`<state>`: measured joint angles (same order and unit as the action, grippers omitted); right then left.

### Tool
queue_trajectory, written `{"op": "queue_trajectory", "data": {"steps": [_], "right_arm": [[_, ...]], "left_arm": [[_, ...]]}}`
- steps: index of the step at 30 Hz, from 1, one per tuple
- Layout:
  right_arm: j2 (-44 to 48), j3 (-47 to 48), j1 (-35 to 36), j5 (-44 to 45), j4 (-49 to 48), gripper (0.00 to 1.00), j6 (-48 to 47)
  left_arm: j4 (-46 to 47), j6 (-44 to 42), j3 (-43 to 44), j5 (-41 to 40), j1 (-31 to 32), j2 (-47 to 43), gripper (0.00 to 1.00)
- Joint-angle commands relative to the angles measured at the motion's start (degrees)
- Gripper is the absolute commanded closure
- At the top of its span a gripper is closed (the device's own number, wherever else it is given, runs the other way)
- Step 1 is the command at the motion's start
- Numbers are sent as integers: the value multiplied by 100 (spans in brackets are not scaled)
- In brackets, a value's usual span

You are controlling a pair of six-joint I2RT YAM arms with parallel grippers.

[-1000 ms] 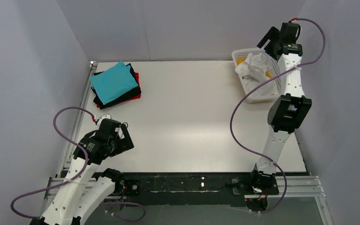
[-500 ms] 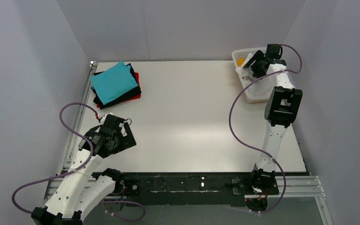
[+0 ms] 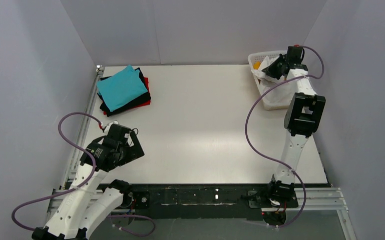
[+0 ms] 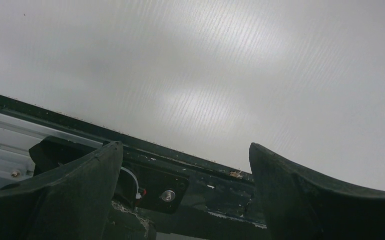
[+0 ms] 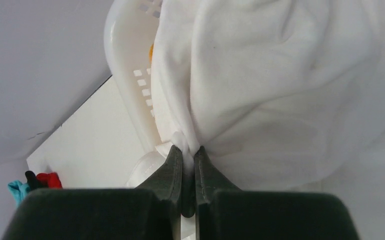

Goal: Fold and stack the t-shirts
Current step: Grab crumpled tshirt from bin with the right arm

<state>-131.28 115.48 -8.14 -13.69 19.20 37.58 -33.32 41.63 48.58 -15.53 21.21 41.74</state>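
A crumpled white t-shirt (image 5: 280, 75) fills the white basket (image 3: 275, 103) at the far right corner. My right gripper (image 5: 188, 149) is down in the basket (image 5: 130, 60), shut on a fold of the white t-shirt (image 3: 266, 66). A bit of an orange t-shirt (image 3: 257, 65) shows under it. At the far left lies a stack of folded t-shirts: teal (image 3: 121, 87) on top, then black (image 3: 136, 102) and red (image 3: 146, 84). My left gripper (image 3: 132, 147) hovers low over the near left of the table, open and holding nothing (image 4: 182, 146).
The grey walls stand close behind and beside the basket. The table's black front rail (image 4: 200, 175) with a bolt lies right under the left gripper. A purple cable (image 3: 253, 135) loops beside the right arm.
The right arm has come down from above the basket into it, and its jaws have closed on the white t-shirt. The left arm has shifted slightly and stays open.
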Motion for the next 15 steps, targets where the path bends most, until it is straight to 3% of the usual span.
{"op": "queue_trajectory", "data": {"steps": [1, 5, 8, 15], "right_arm": [[1669, -502, 6, 72, -720, 99, -115], [2939, -1236, 6, 246, -1227, 99, -111], [3614, -1233, 14, 17, -1246, 99, -150], [4475, -543, 240, -2088, -1225, 99, 228]], "left_arm": [[-453, 23, 148, 77, -1, 3, 2], [-383, 8, 113, 362, -3, 11, 2], [-379, 13, 93, 465, 4, -11, 2], [-341, -130, 18, 733, 4, -303, 2]]}}
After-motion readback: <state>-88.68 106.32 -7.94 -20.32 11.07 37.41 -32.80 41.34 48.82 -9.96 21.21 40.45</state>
